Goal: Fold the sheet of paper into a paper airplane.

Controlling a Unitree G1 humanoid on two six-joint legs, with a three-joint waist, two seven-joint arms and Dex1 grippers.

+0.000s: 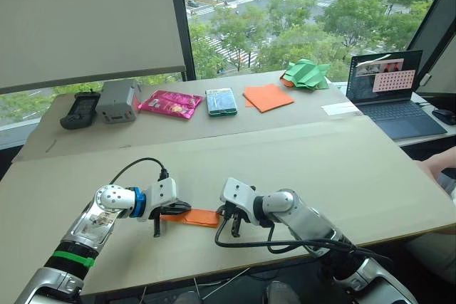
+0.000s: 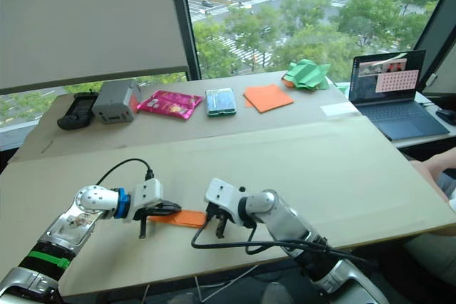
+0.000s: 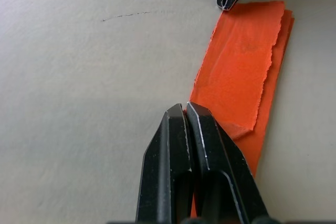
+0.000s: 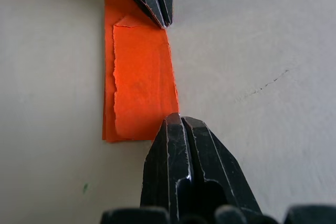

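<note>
The sheet of paper [image 1: 196, 217] is orange and lies flat near the table's front edge, folded into a narrow oblong strip of ragged-edged layers [image 3: 247, 66]; it has no pointed airplane shape. My left gripper [image 1: 187, 208] is shut, and its tips [image 3: 187, 106] rest at the strip's far long edge, about midway along it. My right gripper [image 1: 222, 214] is also shut, with its tips [image 4: 178, 117] touching the strip's right end at a corner. The strip spans the gap between the two grippers. Neither holds paper between its fingers.
Along the far side of the table [image 1: 342, 176] lie a black device [image 1: 80, 110], a grey box [image 1: 116, 101], a pink packet [image 1: 169, 103], a green packet [image 1: 221, 101], a stack of orange sheets [image 1: 268, 97] and crumpled green paper [image 1: 308, 74]. A laptop [image 1: 392, 90] stands at right. A person's arm [image 1: 438, 165] shows at the right edge.
</note>
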